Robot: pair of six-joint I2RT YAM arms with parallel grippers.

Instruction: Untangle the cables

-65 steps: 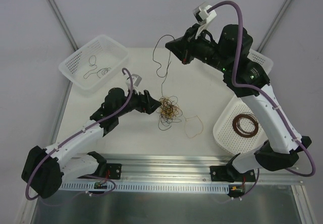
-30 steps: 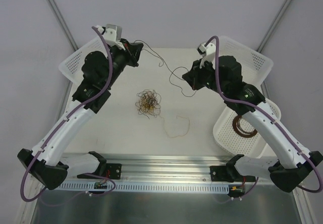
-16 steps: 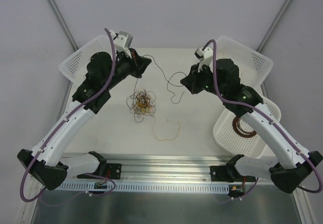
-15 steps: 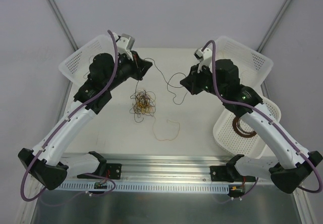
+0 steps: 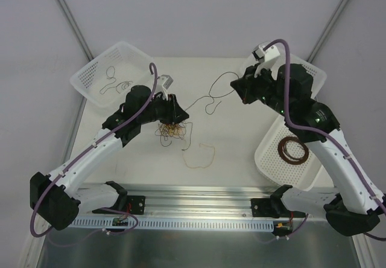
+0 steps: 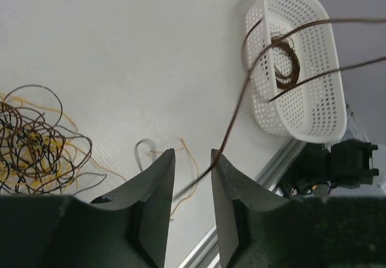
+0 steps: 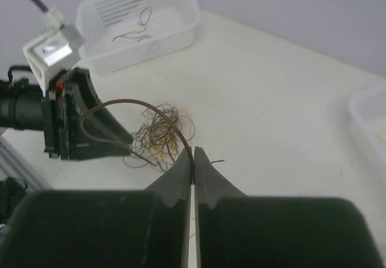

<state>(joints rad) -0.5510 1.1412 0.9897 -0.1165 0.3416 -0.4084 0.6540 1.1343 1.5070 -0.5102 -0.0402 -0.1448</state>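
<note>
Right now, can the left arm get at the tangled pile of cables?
Probably yes: the left gripper sits open beside the tangle, nothing between them. A brown strand held by the right gripper runs between its fingers, though.

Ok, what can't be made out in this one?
Left wrist view: tangle cut off by the left edge; brown strand vanishes between the fingers of the left hand, contact unclear.
Top view: left hand's finger gap too small and dark to judge; tangle strands too fine to trace.
Right wrist view: strand's gripped end hidden inside shut right hand.
</note>
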